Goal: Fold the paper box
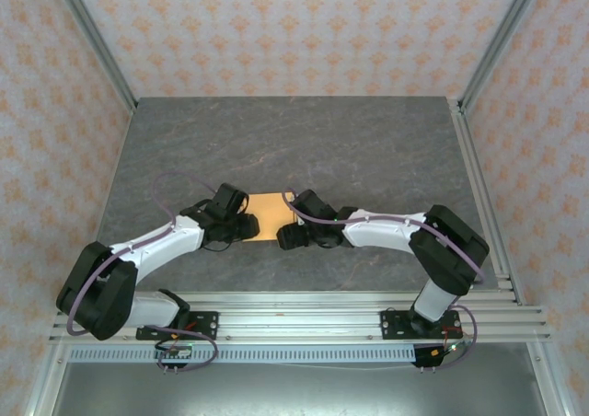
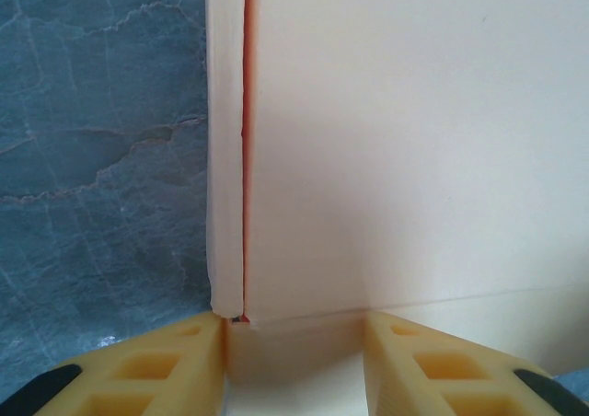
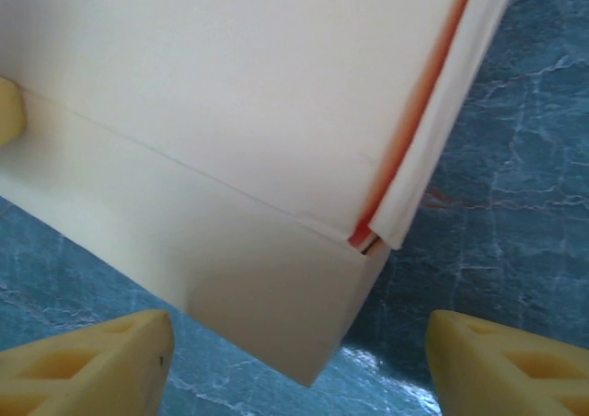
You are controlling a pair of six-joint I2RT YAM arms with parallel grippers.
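The folded paper box (image 1: 267, 212) lay at the centre of the grey marble-patterned table (image 1: 368, 149), between the two arms. The left gripper (image 2: 296, 331) stood partly open over the box's near edge, its yellow fingers (image 2: 138, 370) apart with card showing between them at the bottom of the wrist frame. The right gripper (image 3: 299, 329) stood spread wide, fingers clear of the box's corner at lower centre.
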